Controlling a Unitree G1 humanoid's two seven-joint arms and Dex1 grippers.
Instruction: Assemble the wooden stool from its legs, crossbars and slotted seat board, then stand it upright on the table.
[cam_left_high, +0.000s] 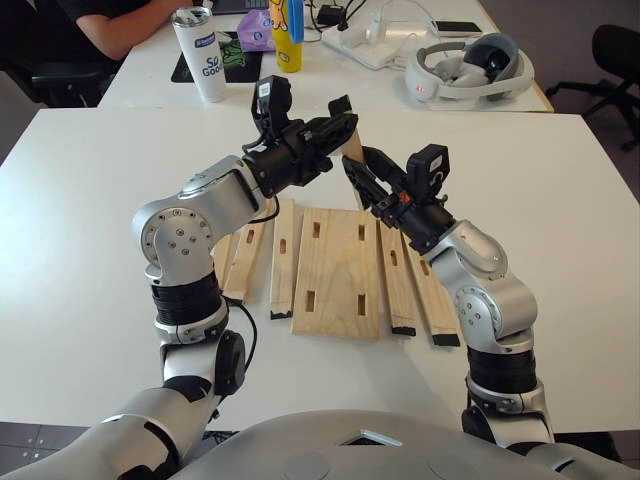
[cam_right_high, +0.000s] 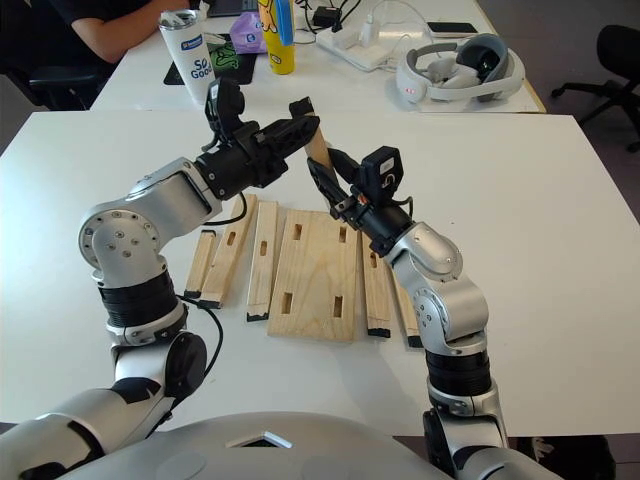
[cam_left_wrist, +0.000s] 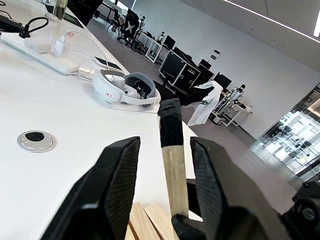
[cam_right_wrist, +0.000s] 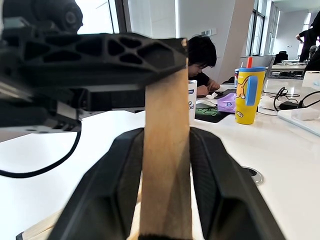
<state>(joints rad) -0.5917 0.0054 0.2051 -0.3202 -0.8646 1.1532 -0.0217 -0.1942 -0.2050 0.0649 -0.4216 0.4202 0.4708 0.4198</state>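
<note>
Seat board (cam_left_high: 338, 270) lies flat mid-frame on the bench (cam_left_high: 100, 200). Above it, right hand (cam_left_high: 362, 172) grips a crossbar (cam_left_high: 352, 147); left hand (cam_left_high: 335, 120) gapes around its top.

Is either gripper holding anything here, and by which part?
The right gripper clamps a wooden crossbar by its lower part. The left gripper stands open around its black-tipped top, not gripping.

Seat board (cam_left_high: 338, 270) pale wood; crossbar (cam_left_wrist: 176, 180) black-tipped; fingers (cam_left_wrist: 117, 180) black; table (cam_left_high: 80, 200) white.
</note>
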